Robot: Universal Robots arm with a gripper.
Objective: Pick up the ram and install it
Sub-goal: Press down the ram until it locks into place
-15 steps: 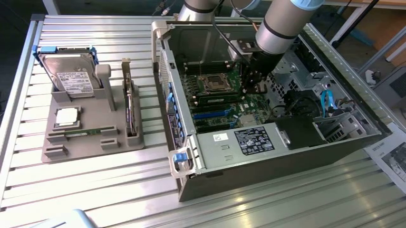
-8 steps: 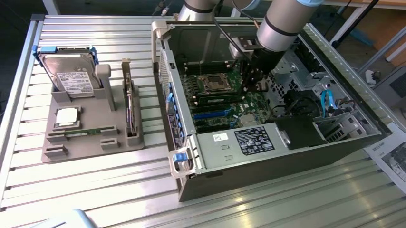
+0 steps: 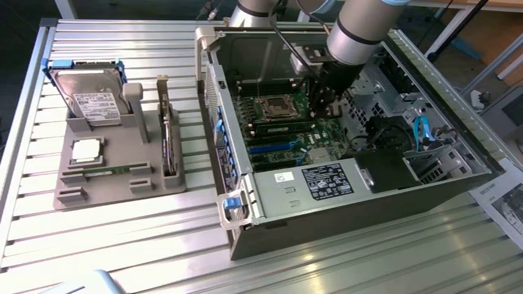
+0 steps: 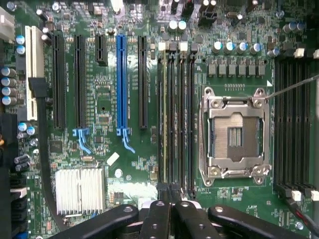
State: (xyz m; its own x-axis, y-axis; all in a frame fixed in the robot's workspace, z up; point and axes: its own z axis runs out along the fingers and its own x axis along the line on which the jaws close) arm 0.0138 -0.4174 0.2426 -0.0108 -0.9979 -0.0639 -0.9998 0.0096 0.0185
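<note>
My gripper [image 3: 325, 113] is inside the open computer case [image 3: 343, 202], low over the motherboard [image 4: 104, 114]. In the wrist view its dark fingers [image 4: 158, 219] are pressed together, so the gripper [image 4: 169, 201] is shut with nothing visible between them. It hangs over one end of the bank of long black memory slots [image 4: 175, 114]. What looks like the ram [image 4: 164, 124] shows as a thin green-yellow edge seated in one of those slots. I cannot tell whether the fingers touch it.
The empty silver processor socket [image 4: 234, 134] lies beside the slots, with a blue expansion slot [image 4: 121, 84] and a finned heat sink [image 4: 79, 189] on the other side. On the exterior view's left, a grey fixture [image 3: 122, 184] holds a hard drive [image 3: 92, 101], a square chip [image 3: 86, 150] and a dark card [image 3: 168, 144].
</note>
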